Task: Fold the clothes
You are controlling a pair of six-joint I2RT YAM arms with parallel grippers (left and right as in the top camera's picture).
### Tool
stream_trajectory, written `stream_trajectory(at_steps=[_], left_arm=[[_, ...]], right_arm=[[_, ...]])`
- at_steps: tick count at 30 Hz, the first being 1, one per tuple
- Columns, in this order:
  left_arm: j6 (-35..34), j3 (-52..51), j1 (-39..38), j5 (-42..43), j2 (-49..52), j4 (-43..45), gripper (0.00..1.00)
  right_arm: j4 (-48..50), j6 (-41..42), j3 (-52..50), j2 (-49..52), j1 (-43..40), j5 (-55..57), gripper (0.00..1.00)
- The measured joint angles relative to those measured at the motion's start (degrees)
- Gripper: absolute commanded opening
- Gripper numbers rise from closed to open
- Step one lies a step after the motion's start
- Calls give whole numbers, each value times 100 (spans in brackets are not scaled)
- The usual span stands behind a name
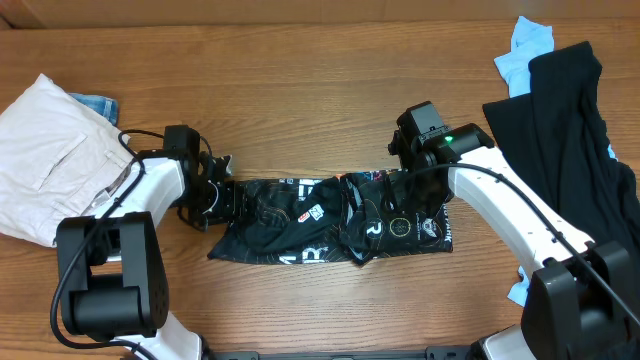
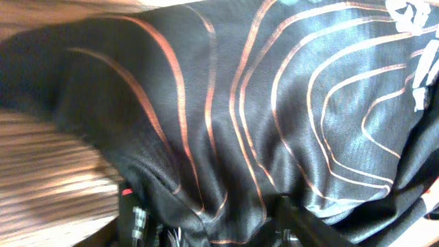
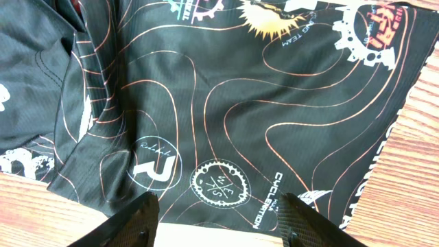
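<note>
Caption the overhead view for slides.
Left arm and right arm at opposite ends of a black printed jersey on a wooden table.

Laid on the brown wooden table (image 1: 300, 90), a crumpled black jersey shirt (image 1: 300, 225) stretching from the left pincer (image 1: 222, 195) to the right pincer (image 1: 397, 172), cream trousers (image 1: 50, 150) over a scrap of blue denim (image 1: 97, 104) well beyond the left pincer, a black garment (image 1: 560, 130) over pale blue cloth (image 1: 530, 40) beyond the right

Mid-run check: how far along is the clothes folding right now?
Done: black jersey lies roughly folded into a long band mid-table. In hand: left gripper at its left end, grip unclear; right gripper open over its right half. Left: final folds, then the black heap and pale garment.
</note>
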Motion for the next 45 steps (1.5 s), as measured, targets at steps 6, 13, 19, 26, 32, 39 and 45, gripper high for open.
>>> stream_trajectory(at_steps=[6,13,19,26,32,39,45], left_arm=[[111,-219,-63,260,-4,63,11],[96,-197,13,92,55,-258,4],[96,798,951,-501,223,-1047,4],[50,2649,2031,-782,236,-1429,4],[-55,3718,2015,-529,236,-2090,4],[-61,3757,975,-284,238,-2920,4],[-151,3530,-385,-514,238,-3027,4]], right_arm=[[-4,0,0,0,0,0,59],[0,-4,0,0,0,0,59],[105,63,0,0,-61,-2,59],[131,153,0,0,-361,2,59],[133,155,0,0,-588,9,59],[129,170,0,0,-592,13,59],[122,170,0,0,-592,9,59]])
